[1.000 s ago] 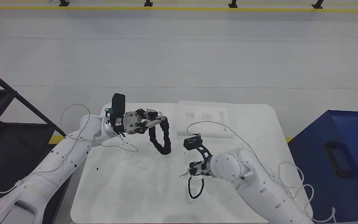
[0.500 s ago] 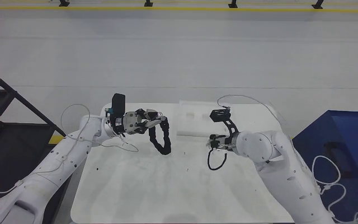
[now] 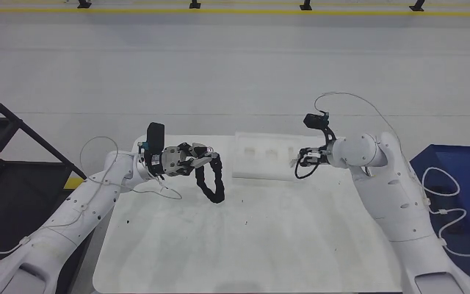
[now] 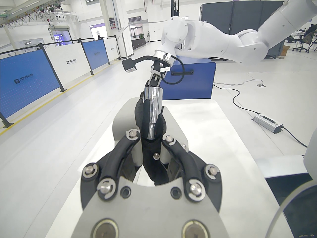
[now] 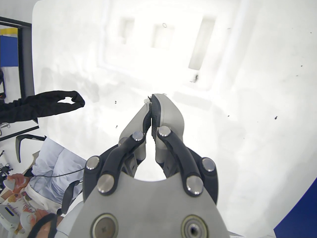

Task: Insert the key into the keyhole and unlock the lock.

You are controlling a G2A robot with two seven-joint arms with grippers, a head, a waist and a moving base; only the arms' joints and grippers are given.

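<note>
My left gripper (image 3: 200,156) hangs above the table's left back part, shut on the lock (image 3: 215,185). The lock is a black fabric-covered cable loop with a chrome cylinder (image 4: 153,110) that points away from the left gripper (image 4: 150,134). In the right wrist view the lock's loop (image 5: 49,105) hangs at the side. My right gripper (image 3: 301,156) is over the right end of the white foam tray, fingers pressed together. A thin dark sliver, the key (image 5: 148,97), pokes out at the right gripper's tips (image 5: 150,100). From the left wrist, the right gripper (image 4: 154,81) sits beyond the cylinder's end.
The white foam tray (image 3: 257,165) with rectangular recesses (image 5: 201,43) lies at the table's back. The white table (image 3: 242,242) stretches toward the front. A blue bin (image 3: 449,173) stands off the table's right side, and a black frame (image 3: 29,140) to the left.
The right arm swung from the table's middle front up to the back right, over the tray, gripper staying shut. The left arm and lock have not moved.
</note>
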